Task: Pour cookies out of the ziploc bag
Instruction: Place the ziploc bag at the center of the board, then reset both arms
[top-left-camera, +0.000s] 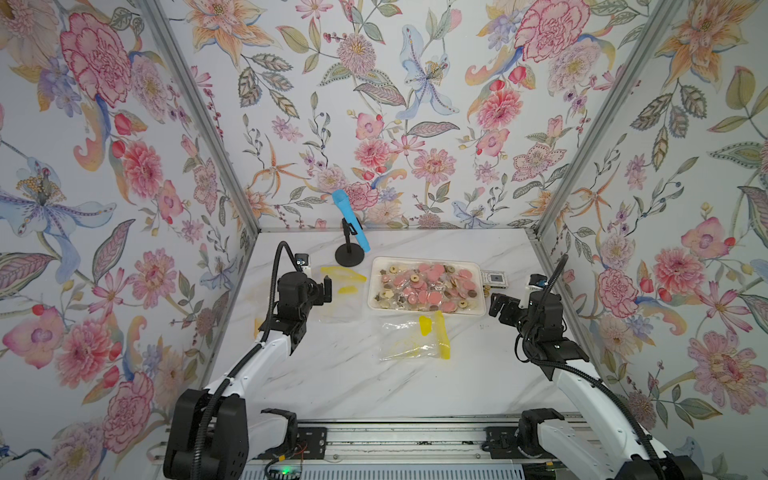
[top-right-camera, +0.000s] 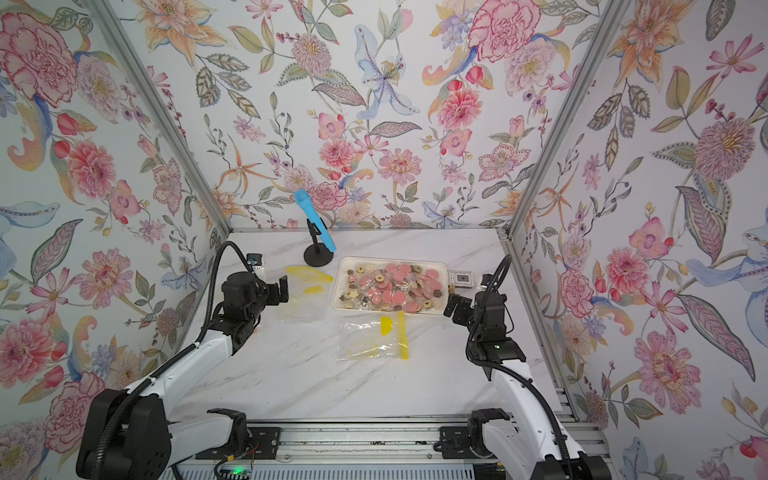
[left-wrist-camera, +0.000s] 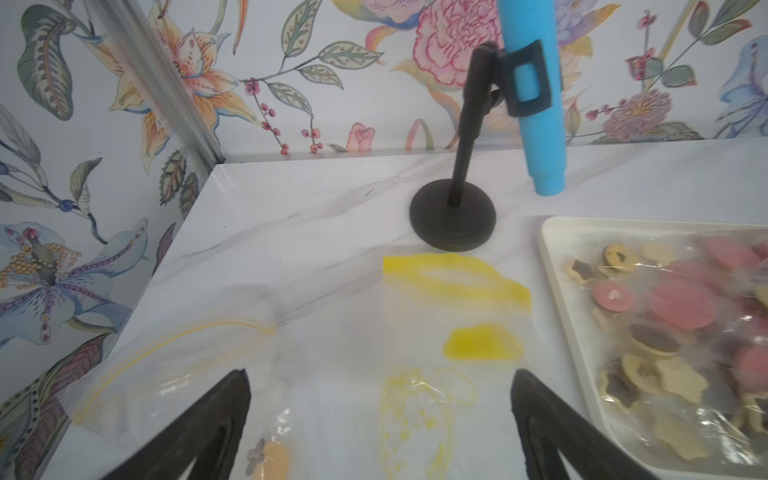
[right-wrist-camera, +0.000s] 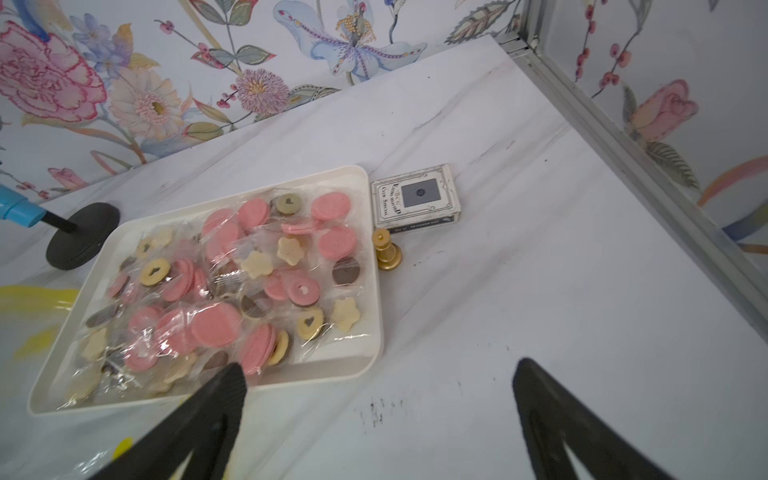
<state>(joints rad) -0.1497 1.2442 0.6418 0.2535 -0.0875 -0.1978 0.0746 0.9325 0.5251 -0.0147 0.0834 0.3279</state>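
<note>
it looked like a robotics test booth, not a home: flower-printed wall panels (top-left-camera: 374, 104) set in bare aluminium frame posts (top-left-camera: 208, 124), a white marble-look tabletop (top-left-camera: 374, 386), and white-and-black robot arms (top-left-camera: 266, 353) mounted on a grooved metal rail (top-left-camera: 415, 436).

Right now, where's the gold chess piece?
In the right wrist view, the gold chess piece stands upright at the right edge of the tray, next to the card box.

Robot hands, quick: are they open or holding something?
Left gripper: open, holding nothing.
Right gripper: open, holding nothing.
</note>
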